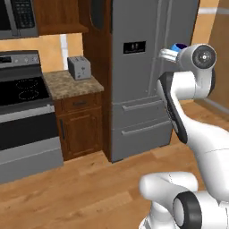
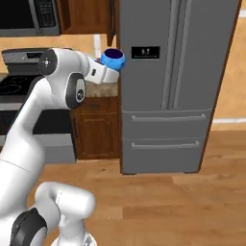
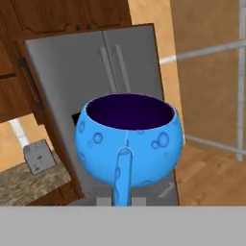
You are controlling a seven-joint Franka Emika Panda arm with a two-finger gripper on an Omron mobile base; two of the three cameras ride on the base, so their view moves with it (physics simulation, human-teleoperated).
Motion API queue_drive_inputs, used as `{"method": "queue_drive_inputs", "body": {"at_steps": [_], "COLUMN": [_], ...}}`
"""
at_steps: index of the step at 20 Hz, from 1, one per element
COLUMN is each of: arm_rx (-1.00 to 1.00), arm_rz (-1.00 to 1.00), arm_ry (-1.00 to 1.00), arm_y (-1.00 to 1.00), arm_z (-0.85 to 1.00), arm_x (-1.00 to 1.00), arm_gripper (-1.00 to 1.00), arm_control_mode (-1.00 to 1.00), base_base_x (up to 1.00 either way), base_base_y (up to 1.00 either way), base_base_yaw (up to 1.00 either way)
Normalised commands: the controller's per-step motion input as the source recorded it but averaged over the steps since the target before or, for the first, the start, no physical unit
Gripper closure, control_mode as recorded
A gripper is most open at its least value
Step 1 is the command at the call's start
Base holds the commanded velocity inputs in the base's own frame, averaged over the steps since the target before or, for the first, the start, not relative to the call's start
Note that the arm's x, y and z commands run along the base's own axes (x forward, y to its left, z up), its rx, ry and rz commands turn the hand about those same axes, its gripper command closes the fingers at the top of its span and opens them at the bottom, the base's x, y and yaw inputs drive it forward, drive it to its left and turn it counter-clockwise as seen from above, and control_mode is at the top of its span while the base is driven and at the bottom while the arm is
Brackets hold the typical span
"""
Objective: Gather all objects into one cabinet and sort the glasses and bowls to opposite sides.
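Observation:
A squat bright-blue cup (image 3: 129, 144) with a dark inside stands upright in my gripper, its handle (image 3: 122, 175) turned toward the camera in the hand view. My gripper (image 2: 108, 72) is shut on this cup (image 2: 113, 58) and holds it high in front of the grey fridge's left door. From the left base view the cup (image 1: 179, 47) peeks out behind the arm's wrist. A dark reddish-brown cabinet door with a rounded dark mesh panel (image 1: 97, 13) hangs at the top, left of the fridge. The bowls are out of view.
The grey fridge (image 2: 173, 86) fills the middle. Left of it a toaster (image 1: 79, 67) stands on a granite counter (image 1: 62, 85) over a brown drawer unit (image 1: 80, 125). Further left are the stove (image 1: 22, 89) and a microwave (image 1: 18, 18). Wooden floor lies in front.

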Motion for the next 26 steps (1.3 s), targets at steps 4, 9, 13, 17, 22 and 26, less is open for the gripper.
{"method": "queue_drive_inputs", "body": {"at_steps": [4, 9, 13, 17, 22, 26], "arm_rx": [0.0, 0.0, 0.0, 0.0, 0.0, 0.0], "arm_rz": [0.0, 0.0, 0.0, 0.0, 0.0, 0.0], "arm_ry": [0.0, 0.0, 0.0, 0.0, 0.0, 0.0], "arm_y": [0.0, 0.0, 0.0, 0.0, 0.0, 0.0], "arm_z": [0.0, 0.0, 0.0, 0.0, 0.0, 0.0], "arm_x": [0.0, 0.0, 0.0, 0.0, 0.0, 0.0], "arm_gripper": [1.0, 1.0, 1.0, 1.0, 1.0, 1.0], "arm_control_mode": [1.0, 1.0, 1.0, 1.0, 1.0, 1.0], "base_base_x": [-0.17, 0.07, 0.07, 0.11, 0.21, 0.29], "base_base_y": [-0.3, -0.42, -0.48, -0.46, -0.58, -0.4], "base_base_yaw": [-0.42, -0.59, -0.76, -0.78, -0.73, -0.77]}}
